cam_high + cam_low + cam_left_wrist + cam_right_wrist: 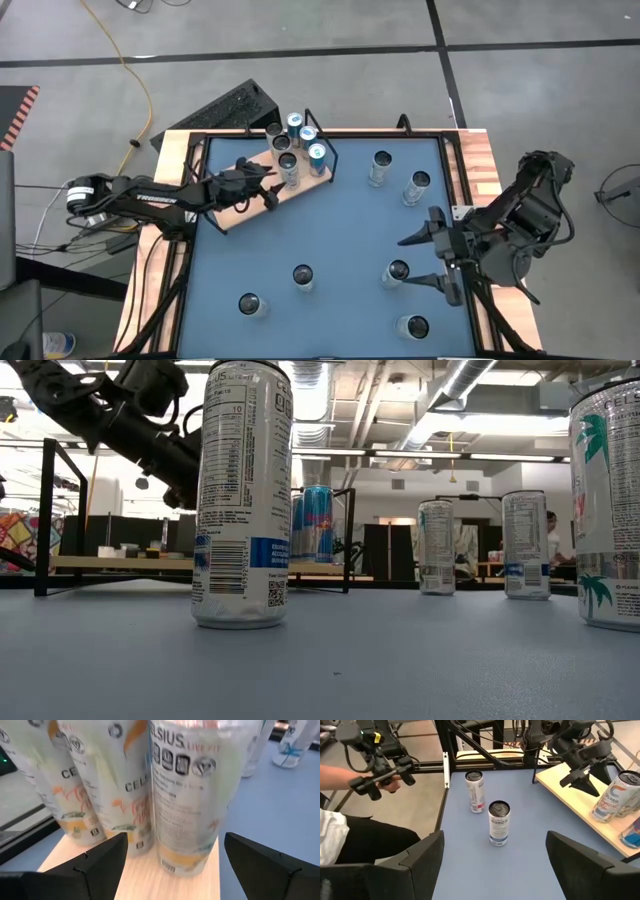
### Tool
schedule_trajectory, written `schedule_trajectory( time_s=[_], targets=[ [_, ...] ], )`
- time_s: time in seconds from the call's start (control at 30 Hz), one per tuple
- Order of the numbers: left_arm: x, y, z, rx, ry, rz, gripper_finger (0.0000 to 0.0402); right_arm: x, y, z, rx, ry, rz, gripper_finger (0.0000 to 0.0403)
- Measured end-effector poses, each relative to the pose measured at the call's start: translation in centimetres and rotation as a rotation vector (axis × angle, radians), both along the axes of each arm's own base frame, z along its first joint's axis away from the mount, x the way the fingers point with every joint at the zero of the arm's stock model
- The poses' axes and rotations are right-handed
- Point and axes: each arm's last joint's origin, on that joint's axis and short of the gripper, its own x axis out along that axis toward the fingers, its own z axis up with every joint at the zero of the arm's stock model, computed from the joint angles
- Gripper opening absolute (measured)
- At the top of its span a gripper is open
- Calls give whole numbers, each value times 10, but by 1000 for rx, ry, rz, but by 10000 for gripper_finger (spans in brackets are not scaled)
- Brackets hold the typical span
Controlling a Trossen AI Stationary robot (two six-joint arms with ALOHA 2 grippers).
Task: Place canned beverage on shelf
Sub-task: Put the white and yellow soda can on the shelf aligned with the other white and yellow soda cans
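The left tool (pixel 262 184), spread, flanks a white can (pixel 289 168) on the shelf (pixel 240 205); a careless withdrawal could topple neighbouring cans. The right tool (pixel 428 258) waits spread.

The surface (pixel 340 230) is slate blue with striped wood edges. The shelf (pixel 252 192) is pale wood, black-framed. White cans (pixel 185 795) carry orange print; others are blue and silver.

Even, bright overhead light fills the scene — ceiling strip lamps (pixel 470 455) glare white in the low view. Shadows on the tabletop (pixel 330 230) are short and soft. In the left wrist view the nearest can (pixel 185 795) is blurred — its print smeared.
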Motion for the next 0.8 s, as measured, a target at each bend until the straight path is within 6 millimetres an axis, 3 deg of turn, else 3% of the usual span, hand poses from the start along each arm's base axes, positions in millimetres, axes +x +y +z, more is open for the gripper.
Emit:
schedule_trajectory(
  time_s=[0.3,0.8],
  targets=[
    [-1,-3,-3,43,56,73,318,-1,-1,-2,-5,16,-6,334],
    [1,-2,5,67,-30,86,318,-2,-2,-3,-23,32,-7,334]
  ],
)
